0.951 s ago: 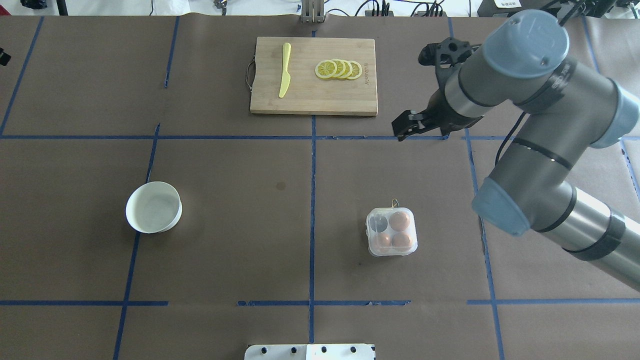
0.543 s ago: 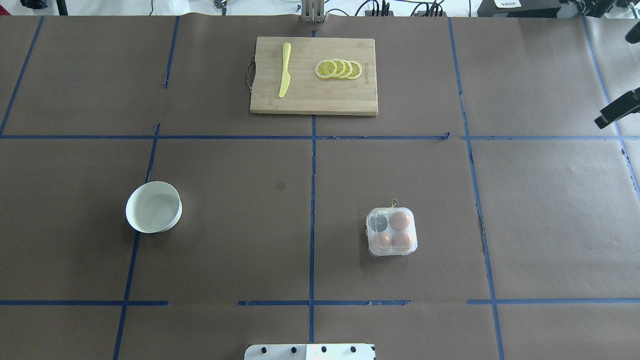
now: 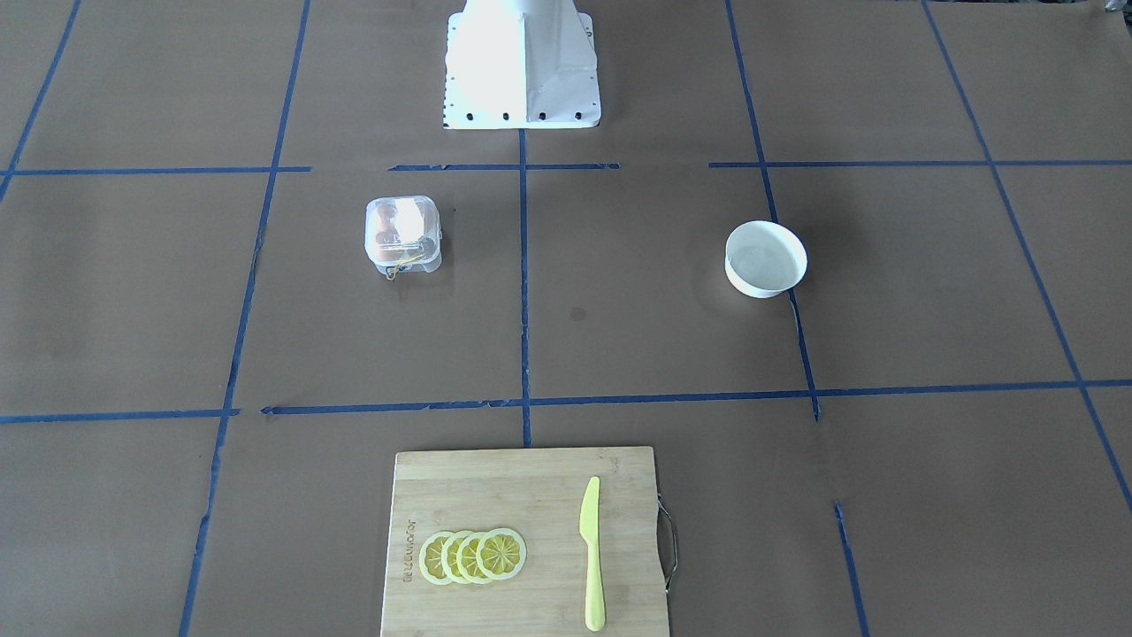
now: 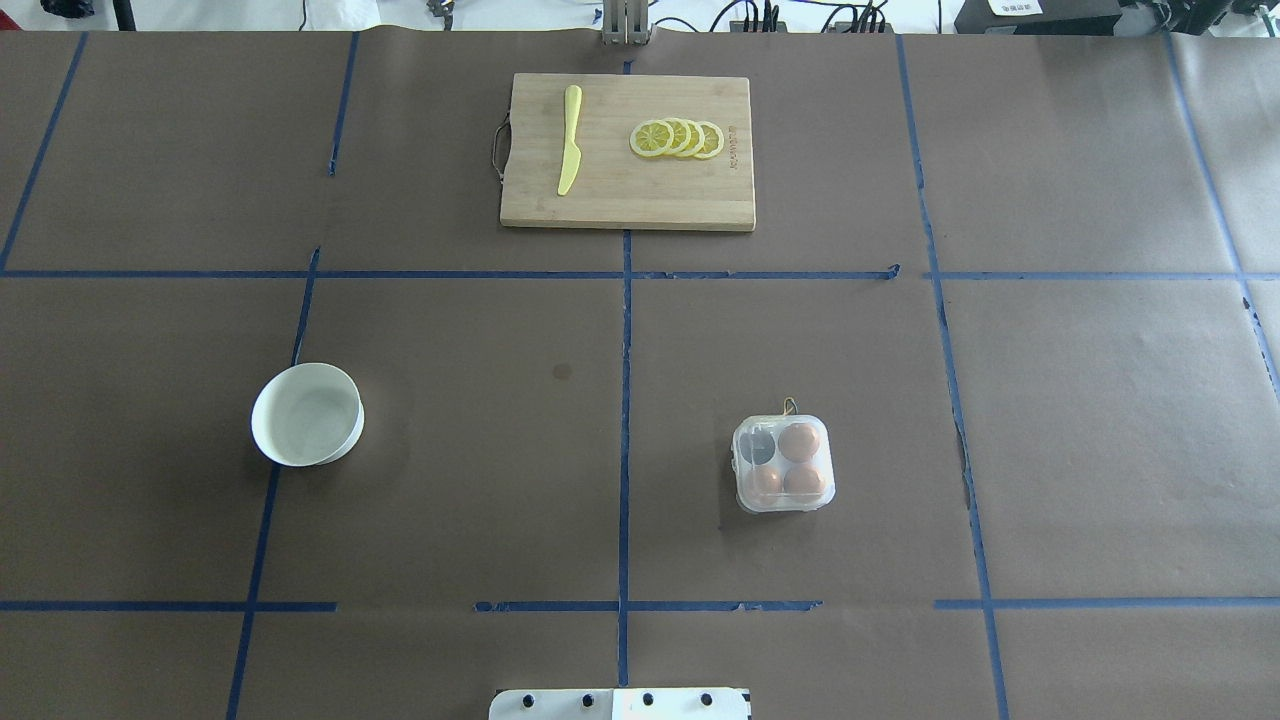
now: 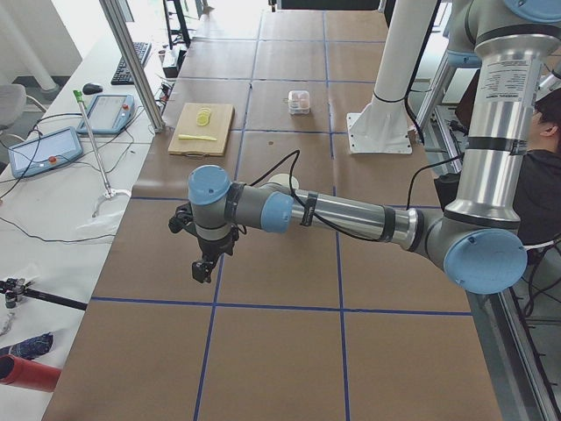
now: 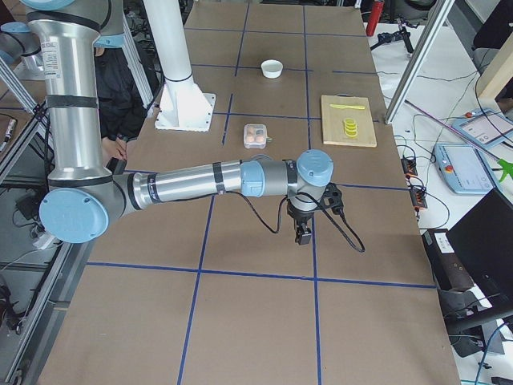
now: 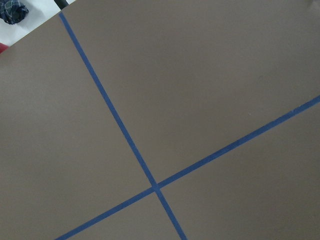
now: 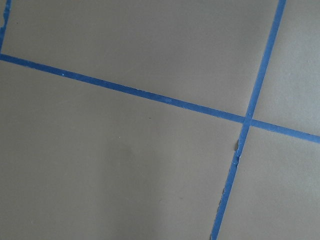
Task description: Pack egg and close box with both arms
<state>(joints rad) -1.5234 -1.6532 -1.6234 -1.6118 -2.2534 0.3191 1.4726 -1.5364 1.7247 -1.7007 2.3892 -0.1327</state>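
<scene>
The clear plastic box (image 4: 783,463) stands on the table right of centre, its lid down over the cells; it also shows in the front view (image 3: 403,234). Three brown eggs (image 4: 799,441) lie inside it, alike; the far-left cell looks dark. A thin yellow cord (image 4: 790,405) sticks out at its far side. My left gripper (image 5: 203,267) shows only in the exterior left view, high over bare table far from the box. My right gripper (image 6: 304,235) shows only in the exterior right view, also far from the box. I cannot tell whether either is open.
An empty white bowl (image 4: 307,414) stands at the left. A wooden cutting board (image 4: 627,195) at the back holds a yellow knife (image 4: 570,140) and lemon slices (image 4: 677,138). The white base block (image 3: 522,66) is at the robot's edge. The right wrist view shows only brown table and blue tape; the left also shows a dark cloth and a red object past the table edge.
My right arm has swung off to the right and left the overhead view. The box, the eggs and the bowl have not moved.
</scene>
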